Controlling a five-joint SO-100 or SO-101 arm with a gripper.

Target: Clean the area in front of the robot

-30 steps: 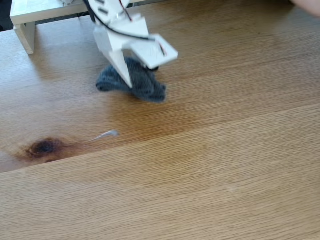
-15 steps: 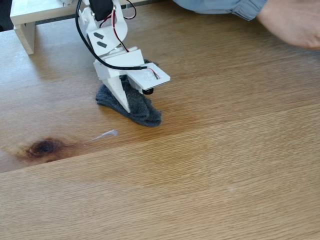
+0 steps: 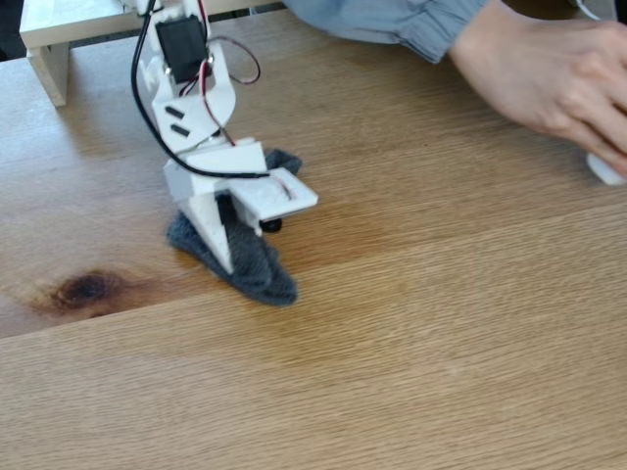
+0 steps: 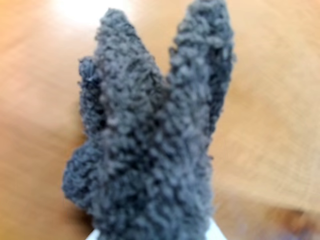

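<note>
In the fixed view, the robot's white arm [image 3: 196, 98] with its black servo block leans down from the upper left over the light-brown oak tabletop [image 3: 421, 333]. Its pointed gripper [image 3: 233, 257] is shut on a grey fuzzy cloth [image 3: 257, 274] and presses it flat against the wood, just right of the dark knot [image 3: 86, 289]. One end of the cloth sticks out behind the jaw plate. In the wrist view the grey cloth [image 4: 150, 145] bulges up between the jaws, with blurred tabletop [image 4: 270, 100] around it.
A person's hand [image 3: 549, 73] and blue-grey sleeve [image 3: 392, 22] reach in from the top right, with fingers on a small white object [image 3: 607, 168] at the right edge. A white stand [image 3: 59, 34] sits at the top left corner.
The gripper has dragged the cloth forward and slightly left, over the small pale streak that lay right of the knot. The hand has come further into view at the top right.
</note>
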